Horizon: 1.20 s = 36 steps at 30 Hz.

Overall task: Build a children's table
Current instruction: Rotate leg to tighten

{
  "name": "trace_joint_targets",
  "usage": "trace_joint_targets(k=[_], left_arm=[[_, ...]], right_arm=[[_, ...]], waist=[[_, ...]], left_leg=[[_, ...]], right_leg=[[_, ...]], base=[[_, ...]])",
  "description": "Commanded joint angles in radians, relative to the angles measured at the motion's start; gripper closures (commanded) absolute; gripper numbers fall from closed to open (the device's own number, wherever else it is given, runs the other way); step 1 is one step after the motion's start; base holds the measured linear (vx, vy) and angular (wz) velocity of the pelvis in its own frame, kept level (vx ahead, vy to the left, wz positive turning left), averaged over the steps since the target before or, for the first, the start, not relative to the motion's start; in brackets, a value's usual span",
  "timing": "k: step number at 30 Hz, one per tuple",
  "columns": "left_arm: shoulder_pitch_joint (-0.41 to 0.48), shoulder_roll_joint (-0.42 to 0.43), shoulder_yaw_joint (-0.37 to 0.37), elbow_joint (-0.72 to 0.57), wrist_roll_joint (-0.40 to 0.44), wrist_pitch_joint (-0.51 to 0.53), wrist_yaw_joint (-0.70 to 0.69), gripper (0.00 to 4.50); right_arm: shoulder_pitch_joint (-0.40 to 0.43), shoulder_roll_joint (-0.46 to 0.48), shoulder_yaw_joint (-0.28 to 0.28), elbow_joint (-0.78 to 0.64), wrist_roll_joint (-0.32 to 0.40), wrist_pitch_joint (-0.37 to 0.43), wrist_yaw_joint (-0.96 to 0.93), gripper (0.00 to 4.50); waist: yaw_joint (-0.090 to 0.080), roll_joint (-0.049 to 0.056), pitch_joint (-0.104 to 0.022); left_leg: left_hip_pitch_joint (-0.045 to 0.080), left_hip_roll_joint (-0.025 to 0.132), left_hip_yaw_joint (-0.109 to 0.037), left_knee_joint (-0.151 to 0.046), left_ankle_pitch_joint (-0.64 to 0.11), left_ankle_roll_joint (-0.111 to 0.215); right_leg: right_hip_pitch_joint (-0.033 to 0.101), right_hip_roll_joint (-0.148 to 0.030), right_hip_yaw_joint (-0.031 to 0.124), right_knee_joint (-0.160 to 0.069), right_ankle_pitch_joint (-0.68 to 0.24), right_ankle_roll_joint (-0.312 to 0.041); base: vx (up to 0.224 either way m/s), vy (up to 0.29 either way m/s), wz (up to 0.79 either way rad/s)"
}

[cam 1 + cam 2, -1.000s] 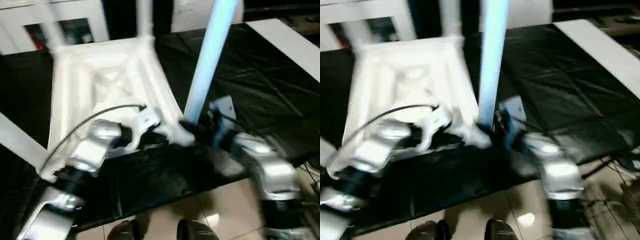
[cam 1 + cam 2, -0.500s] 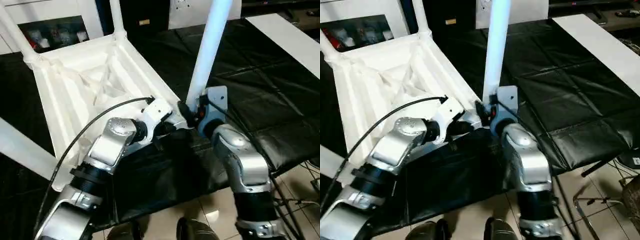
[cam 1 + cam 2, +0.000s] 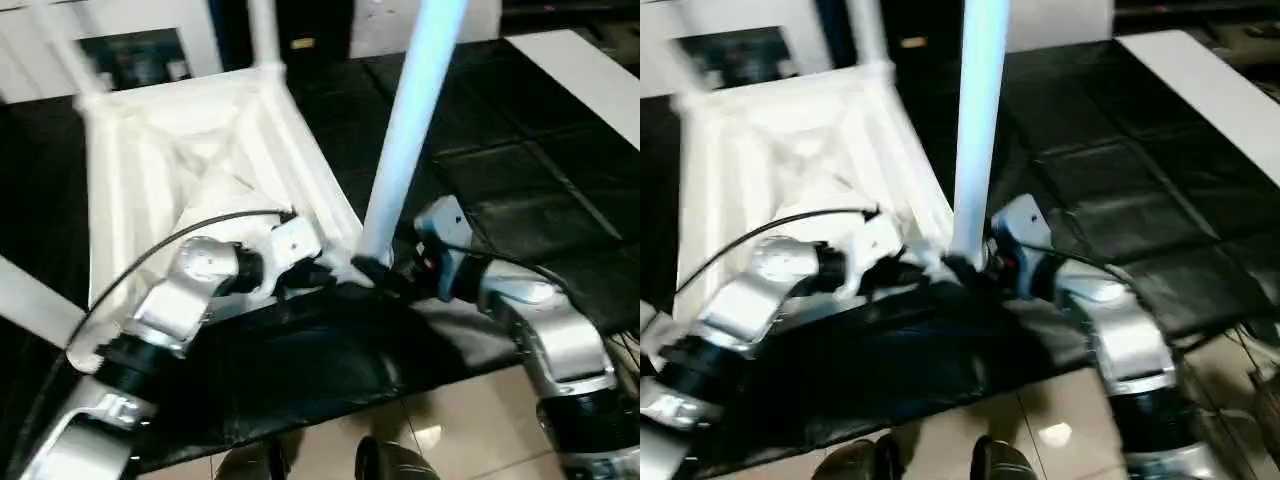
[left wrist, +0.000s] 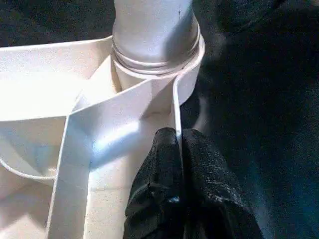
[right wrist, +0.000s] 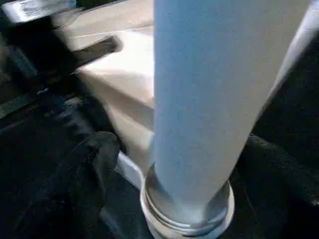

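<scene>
No brand, label or writing can be read anywhere in your views.

The children's table (image 3: 190, 170) lies upside down on a surface draped in black sheeting (image 3: 520, 170), its ribbed white underside facing up. A leg (image 3: 415, 110) stands upright in the corner socket (image 4: 154, 74) nearest you, and at least two more legs rise from the far corners.

Your left claw (image 4: 178, 144) has its two black fingers pressed together, pinching the thin white rim wall of the tabletop just beside that near corner socket. In the left wrist view the rim edge runs straight down between the fingertips (image 4: 164, 149), and the base of the leg sits in its socket just beyond them.

Your right claw (image 5: 177, 164) is at the foot of the same leg, with its fingers spread on either side of it. In the right wrist view one dark finger (image 5: 94, 154) stands apart from the leg on one side, and the other lies on the far side; whether either touches the leg cannot be told. From the head view, the right claw (image 3: 380, 272) meets the leg low down, just beside the left claw.

White cabinet (image 3: 120, 40) fronts stand behind the table, and pale floor tiles (image 3: 470, 420) show below the draped edge.
</scene>
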Motion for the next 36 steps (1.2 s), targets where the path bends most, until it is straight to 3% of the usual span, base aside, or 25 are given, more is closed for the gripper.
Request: trace_joint_targets(k=[1,5,7,11,14,24,26,34,36], left_arm=[[0.012,0.003,-0.042,-0.004,-0.020,-0.046,-0.092,4.50],[0.005,0.029,-0.055,0.010,-0.040,-0.096,-0.181,4.50],[-0.004,0.039,-0.064,0.022,-0.036,-0.114,-0.202,4.50],[-0.027,0.051,-0.081,0.059,-0.027,-0.159,-0.237,4.50],[-0.037,0.050,-0.084,0.078,-0.024,-0.179,-0.256,4.50],[-0.044,0.052,-0.092,0.101,-0.023,-0.207,-0.276,4.50],[-0.045,0.052,-0.091,0.102,-0.023,-0.208,-0.277,4.50],[-0.035,0.043,-0.079,0.090,-0.042,-0.168,-0.273,4.50],[-0.023,0.035,-0.072,0.059,-0.045,-0.121,-0.240,4.50]], right_arm=[[-0.008,-0.022,0.008,0.016,0.029,-0.037,0.088,0.58],[-0.024,-0.075,0.035,0.059,0.050,-0.066,0.226,0.58],[-0.034,-0.090,0.047,0.081,0.052,-0.081,0.271,0.83],[-0.066,-0.107,0.067,0.135,0.070,-0.090,0.363,1.10],[-0.092,-0.111,0.083,0.178,0.074,-0.108,0.412,1.30],[-0.147,-0.101,0.113,0.257,0.075,-0.111,0.496,2.25],[-0.149,-0.101,0.115,0.260,0.076,-0.109,0.501,2.25],[-0.143,-0.100,0.113,0.215,0.141,-0.013,0.536,2.51],[-0.117,-0.085,0.082,0.148,0.198,0.076,0.490,2.51]], waist=[[-0.001,-0.004,-0.071],[0.015,-0.004,-0.076],[0.019,-0.004,-0.076],[0.030,-0.005,-0.071],[0.032,-0.006,-0.071],[0.036,-0.006,-0.081],[0.037,-0.007,-0.080],[0.038,-0.006,-0.075],[0.039,-0.006,-0.073]], left_leg=[[0.028,0.114,-0.052,-0.056,-0.092,0.132],[0.026,0.116,-0.050,-0.051,-0.061,0.154],[0.026,0.116,-0.050,-0.049,-0.068,0.154],[0.028,0.117,-0.051,-0.052,-0.132,0.118],[0.029,0.119,-0.052,-0.054,-0.154,0.092],[0.025,0.117,-0.051,-0.047,-0.089,0.124],[0.025,0.118,-0.051,-0.047,-0.089,0.126],[0.028,0.119,-0.051,-0.050,-0.117,0.112],[0.026,0.121,-0.053,-0.052,-0.110,0.110]], right_leg=[[0.053,-0.118,0.073,-0.054,-0.081,-0.250],[0.052,-0.117,0.069,-0.044,-0.042,-0.266],[0.052,-0.118,0.068,-0.044,-0.056,-0.269],[0.048,-0.121,0.071,-0.056,-0.177,-0.255],[0.047,-0.123,0.072,-0.059,-0.216,-0.245],[0.050,-0.121,0.069,-0.045,-0.118,-0.267],[0.050,-0.121,0.069,-0.045,-0.119,-0.267],[0.048,-0.122,0.070,-0.051,-0.167,-0.260],[0.049,-0.121,0.071,-0.049,-0.163,-0.259]], base=[[0.000,0.000,0.00],[0.000,0.000,0.00],[0.000,0.000,0.00],[0.000,0.000,0.00],[0.000,0.000,0.00],[0.000,0.000,0.00],[0.000,0.000,0.00],[0.000,0.000,0.00],[0.000,0.000,0.00]])
